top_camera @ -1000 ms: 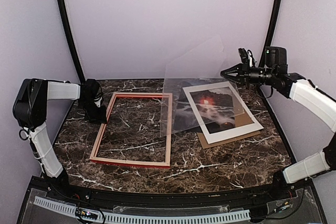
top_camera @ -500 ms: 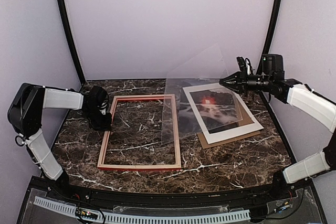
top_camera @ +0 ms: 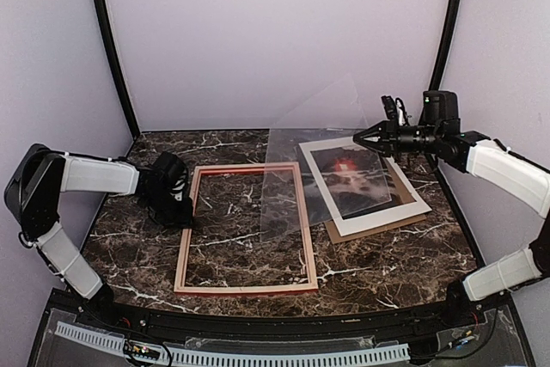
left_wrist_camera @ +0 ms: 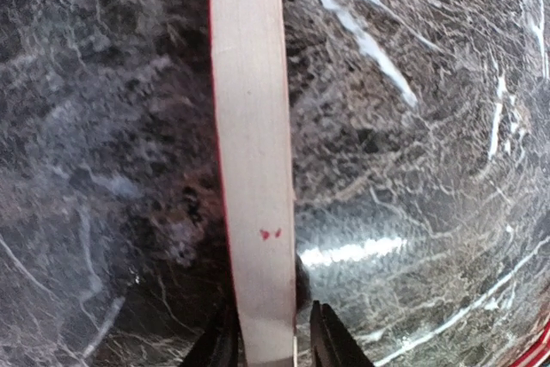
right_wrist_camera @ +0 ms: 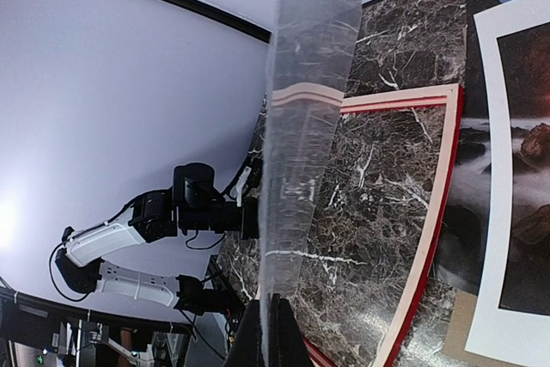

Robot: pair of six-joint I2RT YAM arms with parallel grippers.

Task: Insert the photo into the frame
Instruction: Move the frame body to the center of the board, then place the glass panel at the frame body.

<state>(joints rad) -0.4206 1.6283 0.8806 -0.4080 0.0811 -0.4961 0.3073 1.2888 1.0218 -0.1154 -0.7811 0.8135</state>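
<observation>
Marble table (top_camera: 387,272). Frame (top_camera: 249,288) flat at centre-left, pale back up. Clear sheet (top_camera: 288,186) held tilted, its lower edge apparently over the frame's right rail; the glare makes that hard to judge. Photo (top_camera: 365,186) lies right of the frame, outside it, under a white mat (top_camera: 414,204) on a brown backing board (top_camera: 344,231). Left gripper (left_wrist_camera: 271,345) grips the frame's left rail. Right gripper (top_camera: 359,137) is clenched on the sheet's right edge.

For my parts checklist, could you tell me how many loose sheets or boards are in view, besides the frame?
4: a clear sheet held by the right gripper; the mat, photo and brown board stacked right of the frame. Others may hide beneath.
</observation>
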